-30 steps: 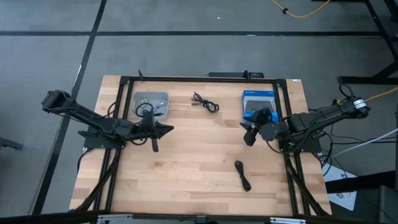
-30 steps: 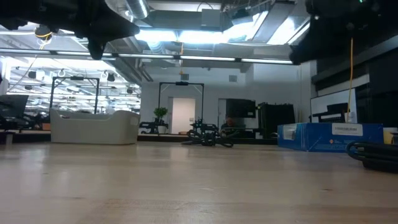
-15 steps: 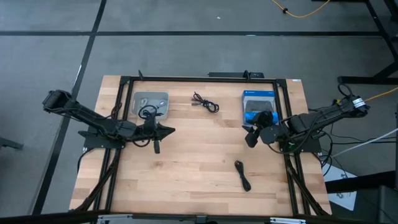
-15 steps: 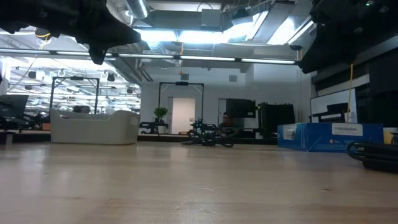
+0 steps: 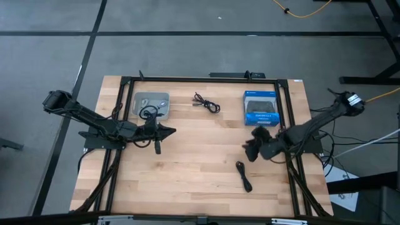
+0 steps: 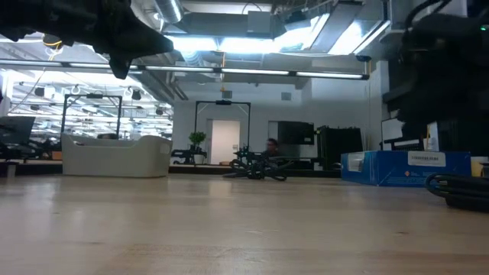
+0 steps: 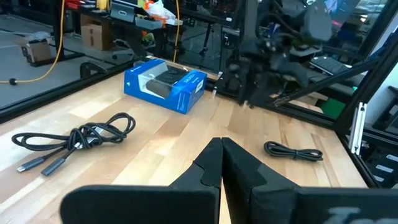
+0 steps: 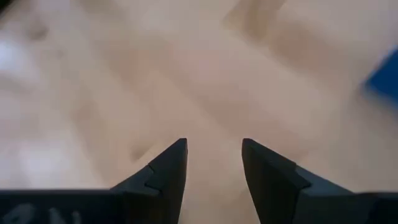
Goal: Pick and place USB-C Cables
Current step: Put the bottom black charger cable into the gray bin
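Note:
Two black USB-C cables lie on the wooden table: a loose bundle near the far edge and a short bundled one at the near right. Small pale items rest in the grey tray at the far left. My right gripper is open and hovers over bare wood between the blue box and the near-right cable. My left gripper is shut and hangs above the table just nearer than the tray.
The blue-and-black box lies flat at the far right, close to the right arm. A black frame rail borders the table's edges. Bare wood spans the middle and near left. The low view shows the tray and box at the far side.
My right gripper has swung from beside the blue box toward the table's near edge, closing on the near-right black cable, with its fingers still open. The left arm and all cables have kept still.

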Robot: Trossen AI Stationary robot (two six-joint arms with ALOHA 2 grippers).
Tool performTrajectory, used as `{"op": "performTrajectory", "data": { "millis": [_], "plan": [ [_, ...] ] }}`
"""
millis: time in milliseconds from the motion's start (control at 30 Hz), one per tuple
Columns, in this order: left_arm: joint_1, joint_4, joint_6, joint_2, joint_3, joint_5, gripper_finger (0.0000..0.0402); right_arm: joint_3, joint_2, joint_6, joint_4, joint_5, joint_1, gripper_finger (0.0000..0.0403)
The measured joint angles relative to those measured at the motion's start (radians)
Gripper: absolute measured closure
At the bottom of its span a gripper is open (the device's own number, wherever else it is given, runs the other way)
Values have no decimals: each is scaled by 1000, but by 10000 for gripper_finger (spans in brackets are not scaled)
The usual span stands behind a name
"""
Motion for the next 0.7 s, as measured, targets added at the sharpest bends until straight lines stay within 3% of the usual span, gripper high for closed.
{"op": "performTrajectory", "data": {
  "millis": [100,333,700],
  "plan": [
    [0,0,1,0,0,0,401,-6,65,88,81,-61,48,244],
    [0,-1,1,0,0,-1,401,117,249,224,59,-152,148,244],
    [0,-1,1,0,0,-1,401,433,596,339,-273,-260,225,244]
  ]
}}
